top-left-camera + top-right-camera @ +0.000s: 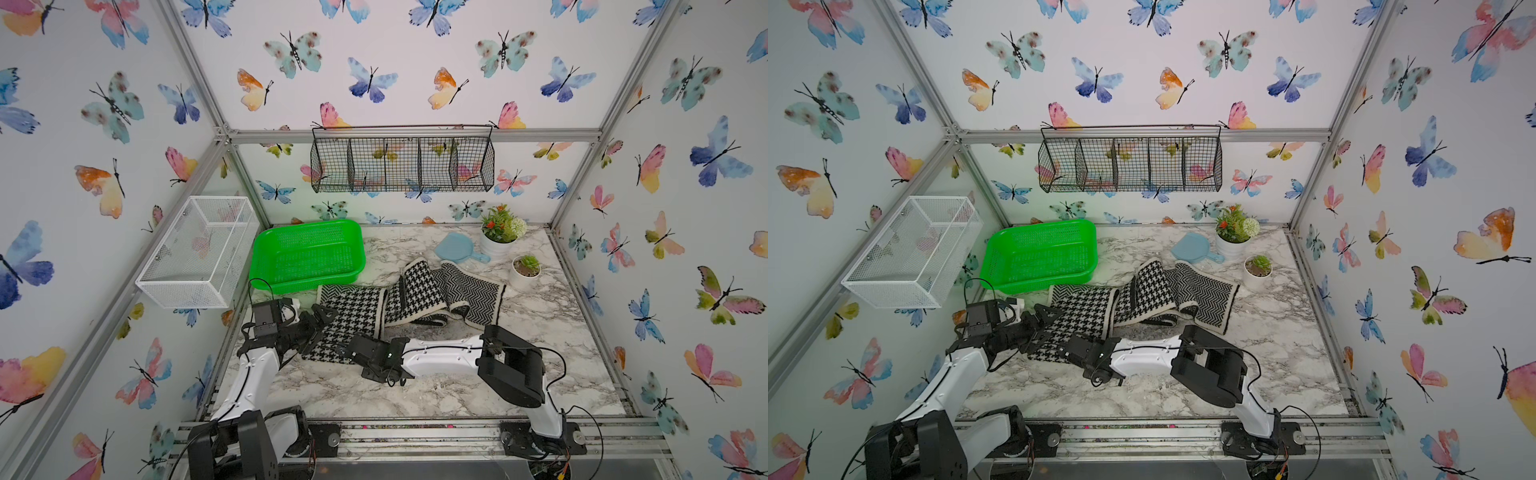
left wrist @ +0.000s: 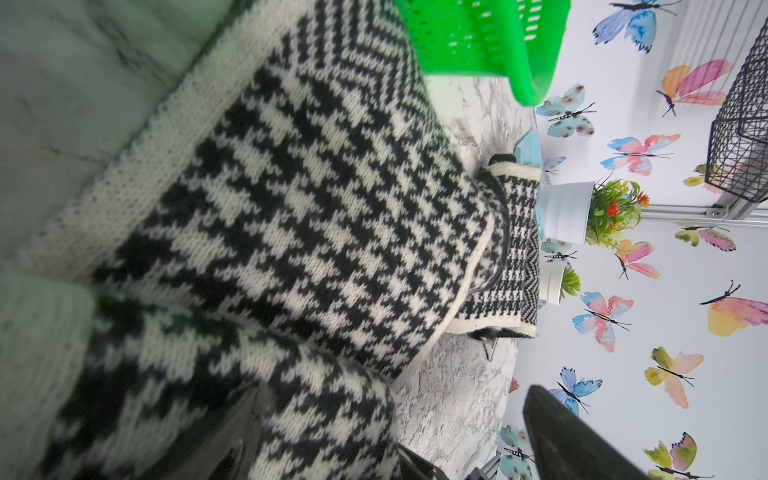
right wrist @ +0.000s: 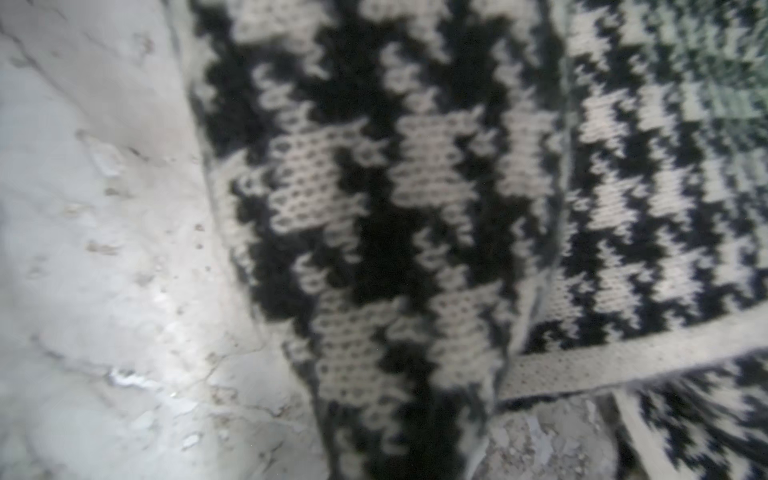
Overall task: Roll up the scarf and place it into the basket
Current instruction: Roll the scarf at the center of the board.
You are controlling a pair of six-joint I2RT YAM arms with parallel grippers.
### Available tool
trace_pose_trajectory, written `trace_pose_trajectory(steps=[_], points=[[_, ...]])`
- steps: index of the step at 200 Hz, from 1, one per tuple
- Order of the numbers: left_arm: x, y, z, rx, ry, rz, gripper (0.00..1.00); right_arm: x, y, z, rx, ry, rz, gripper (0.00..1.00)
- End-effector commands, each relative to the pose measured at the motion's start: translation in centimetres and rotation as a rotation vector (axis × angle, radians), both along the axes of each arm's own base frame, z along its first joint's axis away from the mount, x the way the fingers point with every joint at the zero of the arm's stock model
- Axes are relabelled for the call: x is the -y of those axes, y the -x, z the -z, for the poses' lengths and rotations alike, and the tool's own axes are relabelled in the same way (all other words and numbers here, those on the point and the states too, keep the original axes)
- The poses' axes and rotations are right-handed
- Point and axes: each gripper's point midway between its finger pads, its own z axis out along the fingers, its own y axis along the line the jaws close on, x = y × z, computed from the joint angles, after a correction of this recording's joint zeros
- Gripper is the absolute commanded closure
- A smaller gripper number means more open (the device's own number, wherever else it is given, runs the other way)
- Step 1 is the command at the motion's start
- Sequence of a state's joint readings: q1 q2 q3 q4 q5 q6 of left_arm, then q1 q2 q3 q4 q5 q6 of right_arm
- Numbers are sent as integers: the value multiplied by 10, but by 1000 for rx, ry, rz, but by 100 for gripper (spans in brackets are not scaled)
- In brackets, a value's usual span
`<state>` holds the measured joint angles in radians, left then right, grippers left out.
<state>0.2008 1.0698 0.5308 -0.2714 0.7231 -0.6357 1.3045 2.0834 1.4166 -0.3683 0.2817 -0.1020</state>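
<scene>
Scarf point(image 1: 357, 316), a black-and-white knit, is shown unrolled and partly folded over itself across the middle of the table point(image 1: 415, 395). Its left end lies just in front of the basket point(image 1: 309, 283), which is set at the far left corner. The left gripper point(image 1: 321, 321) is held with jaws spread wide at the scarf's left edge. The right gripper point(image 1: 344, 348) is placed at the scarf's near edge. Whether it is clenched on the fabric cannot be told.

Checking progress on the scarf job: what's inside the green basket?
Nothing shows inside the basket; its perforated floor looks bare, though its near wall may hide a strip. The scarf lies on the table beside it.
</scene>
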Motion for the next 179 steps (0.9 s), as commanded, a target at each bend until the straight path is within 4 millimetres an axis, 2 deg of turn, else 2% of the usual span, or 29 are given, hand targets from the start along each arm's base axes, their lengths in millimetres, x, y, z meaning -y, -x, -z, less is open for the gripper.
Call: trace_pose_trajectory(steps=[1, 42, 88, 96, 100, 118, 148, 151, 179], points=[[-9, -5, -12, 18, -45, -27, 2, 6, 44, 2, -270, 7, -47, 98], [-24, -6, -37, 82, -126, -100, 2, -3, 70, -26, -544, -118, -87, 98], [-43, -1, -69, 177, -232, -203, 2, -17, 77, -66, -800, -293, -138, 98], [-43, 0, -72, 189, -235, -209, 2, -20, 85, -72, -859, -319, -164, 97], [-43, 0, -74, 195, -237, -208, 2, -19, 77, -74, -886, -339, -151, 97], [-43, 1, -78, 207, -244, -204, 2, -18, 74, -82, -995, -386, -166, 96], [-39, 2, -77, 211, -233, -181, 2, -11, 59, -83, -1140, -444, -144, 96], [-34, 3, -78, 215, -210, -158, 2, -11, 57, -83, -1155, -451, -142, 96], [-28, 3, -81, 226, -196, -124, 2, -4, 36, -78, -1204, -478, -88, 96]])
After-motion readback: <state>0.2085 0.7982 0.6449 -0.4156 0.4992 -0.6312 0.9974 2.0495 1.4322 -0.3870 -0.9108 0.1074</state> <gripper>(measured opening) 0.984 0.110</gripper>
